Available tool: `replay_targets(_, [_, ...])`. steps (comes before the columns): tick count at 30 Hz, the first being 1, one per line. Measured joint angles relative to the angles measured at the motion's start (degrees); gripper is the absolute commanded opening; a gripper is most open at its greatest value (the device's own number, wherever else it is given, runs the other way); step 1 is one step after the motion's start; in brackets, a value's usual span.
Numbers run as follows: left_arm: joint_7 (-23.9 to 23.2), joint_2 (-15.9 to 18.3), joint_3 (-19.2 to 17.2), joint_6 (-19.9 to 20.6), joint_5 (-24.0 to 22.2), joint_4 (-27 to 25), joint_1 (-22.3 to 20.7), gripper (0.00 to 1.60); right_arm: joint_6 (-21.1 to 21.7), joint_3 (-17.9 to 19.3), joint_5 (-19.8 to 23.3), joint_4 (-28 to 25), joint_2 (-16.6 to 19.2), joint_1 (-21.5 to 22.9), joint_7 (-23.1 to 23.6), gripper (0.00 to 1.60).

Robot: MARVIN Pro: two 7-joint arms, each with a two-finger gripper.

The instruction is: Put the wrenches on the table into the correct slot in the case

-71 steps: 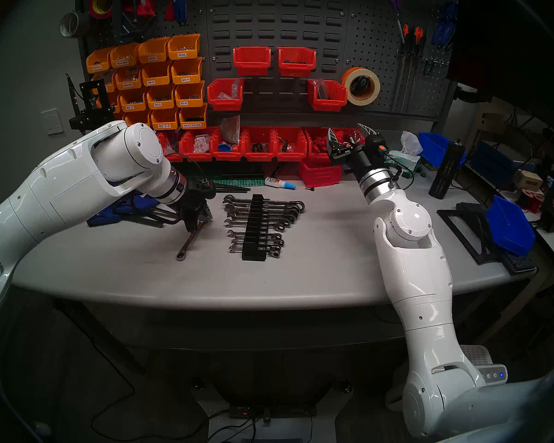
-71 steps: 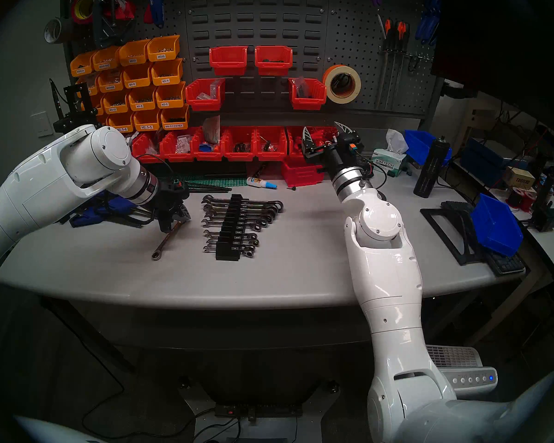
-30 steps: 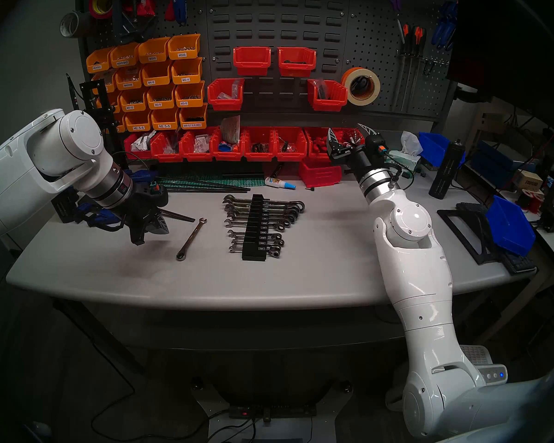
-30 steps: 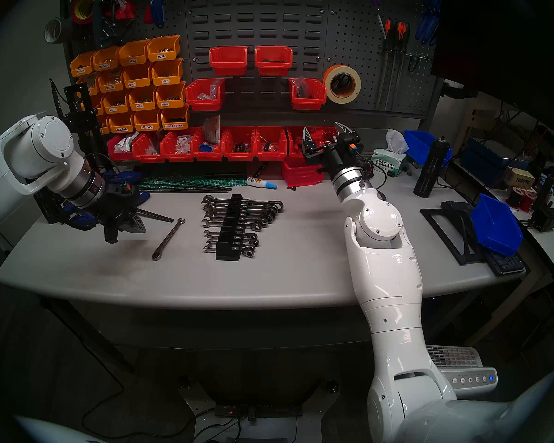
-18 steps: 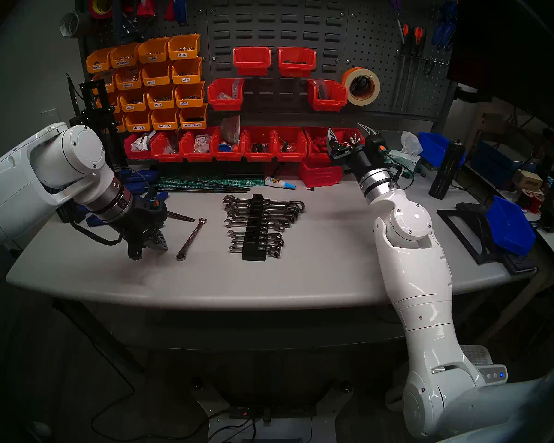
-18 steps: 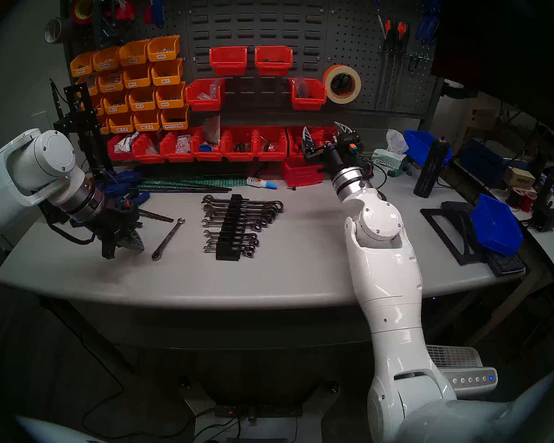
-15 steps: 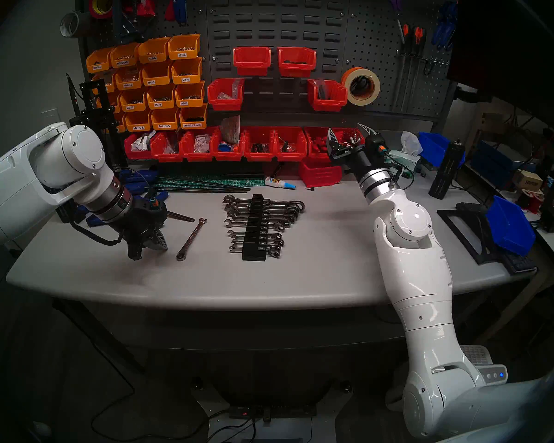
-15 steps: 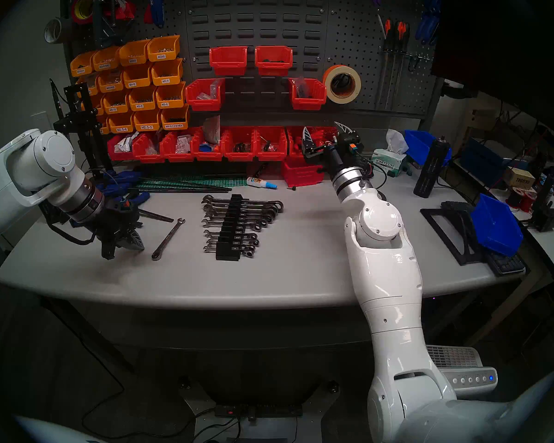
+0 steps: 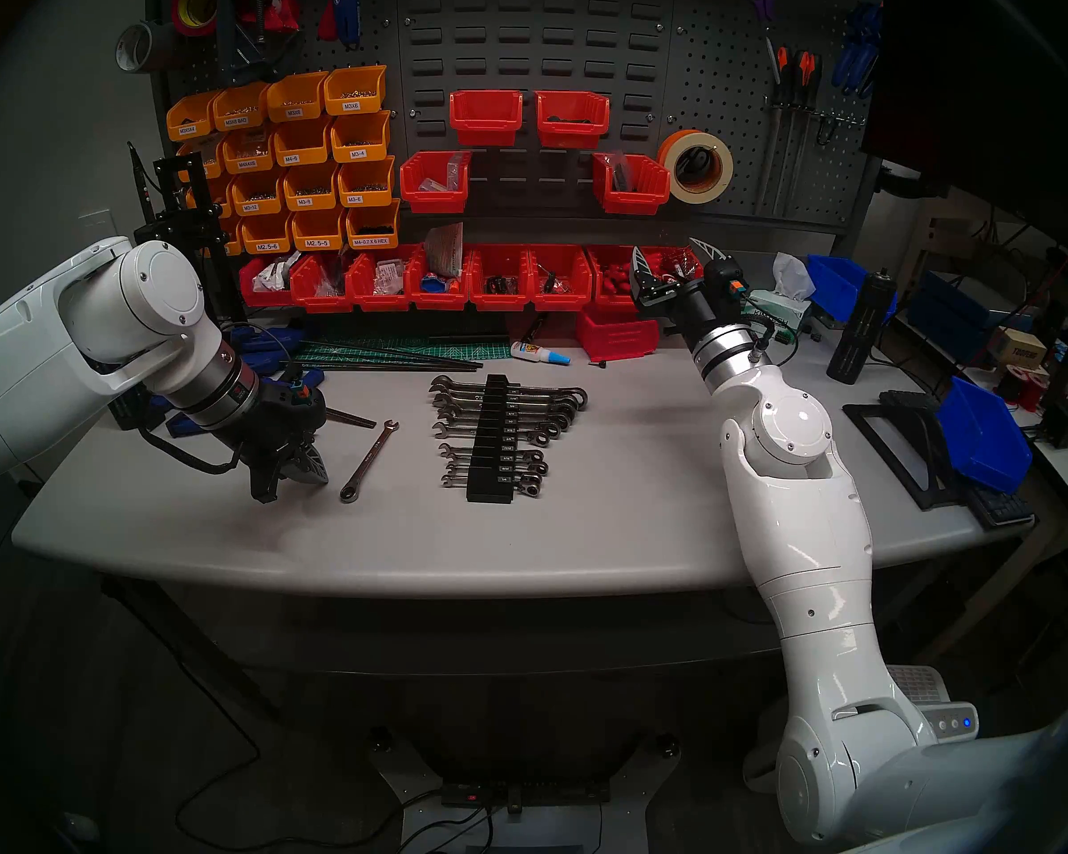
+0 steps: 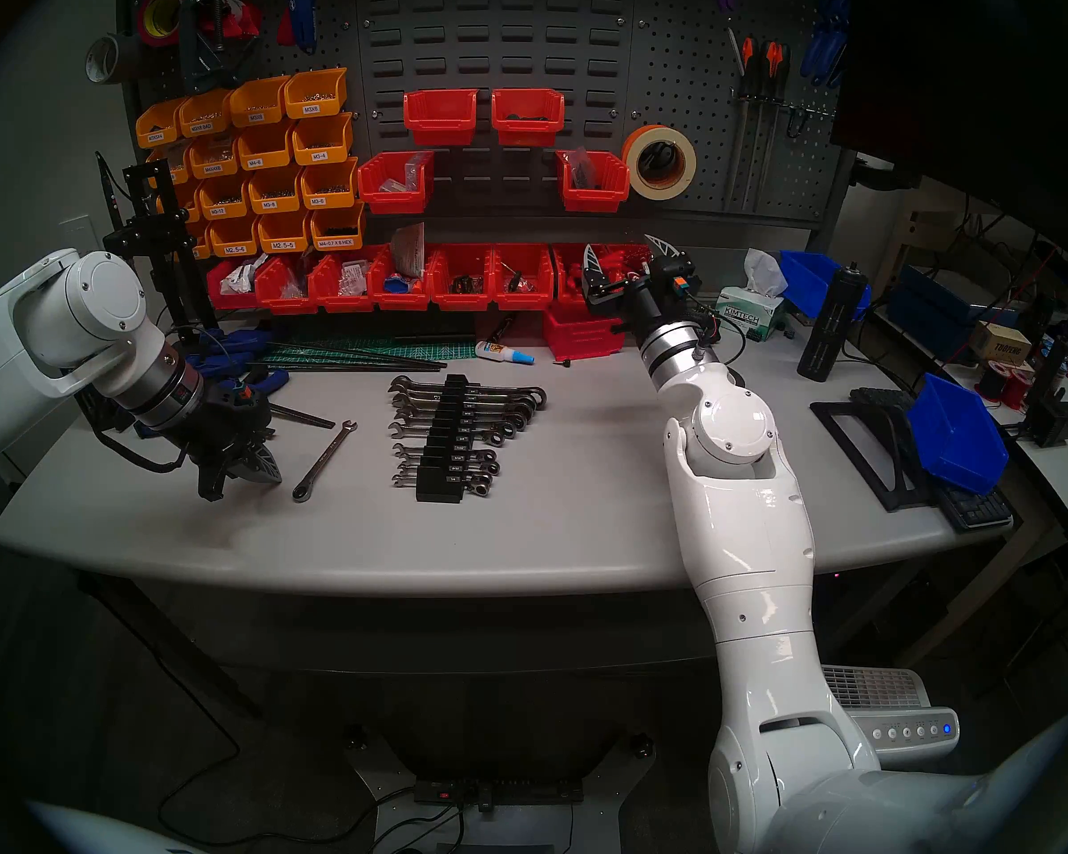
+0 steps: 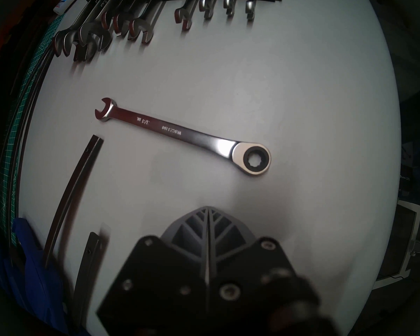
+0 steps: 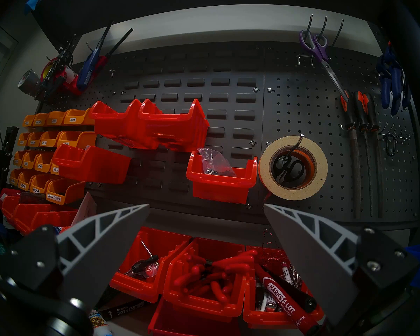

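The loose wrench (image 9: 369,461) lies flat on the table (image 9: 334,544), just left of the rack (image 9: 490,440) and clear of it, set at a slant: open jaw toward the rack's far end, ratchet ring toward its near end. Only this one loose wrench shows in these views. The rack holds a row of wrenches, with one visible gap partway down the row; which slot fits cannot be read from here, so check the size stamped on the handle against the white labels before committing.

The left gripper (image 11: 207,210) hovers over the table on the far side of the wrench from the rack, near the ring end, not touching it. Its fingers are pressed together and hold nothing — you must spread them before descending. The right gripper (image 12: 205,213) is raised beyond the rack toward the red bins (image 9: 497,279), jaws wide apart, empty.

Recommended practice for the pickup:
- Turn the wrist so the fingers straddle the handle crosswise.
- Take it mid-handle — a grip at the ring would likely let it swing.
- Come down square; the handle is thin and polished, and a glancing finger would probably skate it across the table.
- Mind the dark strips (image 11: 70,190) lying on the wrench's side away from the rack.
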Motion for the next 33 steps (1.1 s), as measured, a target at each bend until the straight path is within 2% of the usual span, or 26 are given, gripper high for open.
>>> replay_targets(33, [2.07, -1.66, 0.17, 2.58, -1.17, -4.55, 0.52, 0.00, 0.00, -0.01, 0.02, 0.01, 0.01, 0.00, -0.01, 1.60])
